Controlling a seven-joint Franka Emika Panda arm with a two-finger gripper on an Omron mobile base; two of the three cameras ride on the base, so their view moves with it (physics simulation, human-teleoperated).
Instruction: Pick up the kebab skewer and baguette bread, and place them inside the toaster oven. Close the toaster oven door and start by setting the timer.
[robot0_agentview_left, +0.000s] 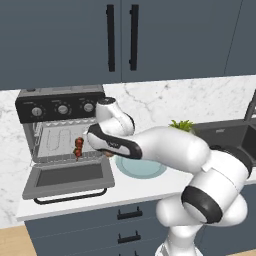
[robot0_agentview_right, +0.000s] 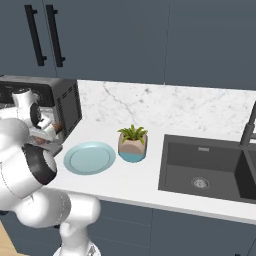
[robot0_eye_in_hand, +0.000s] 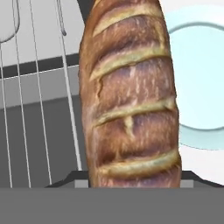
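Observation:
The baguette bread (robot0_eye_in_hand: 131, 96), golden-brown with a slashed crust, lies lengthwise right in front of the hand and the fingertips show on either side of it. A brown bit of it shows under my gripper (robot0_agentview_left: 104, 151), between the toaster oven (robot0_agentview_left: 60, 107) and the blue plate (robot0_agentview_left: 142, 167). The fingers are shut on it. The kebab skewer (robot0_agentview_left: 78, 147) lies on the wire rack (robot0_agentview_left: 57, 140) inside the oven, near its right side. The toaster oven door (robot0_agentview_left: 70, 176) hangs open, flat toward the counter's front. In the right base view my gripper (robot0_agentview_right: 52, 131) is beside the oven's right wall (robot0_agentview_right: 67, 107).
The blue plate (robot0_agentview_right: 90, 157) is bare. A small potted plant (robot0_agentview_right: 132, 142) stands right of it, then a dark sink (robot0_agentview_right: 205, 170) with a faucet. Dark wall cabinets hang above. Wire rack bars (robot0_eye_in_hand: 39, 109) run along the left of the hand view.

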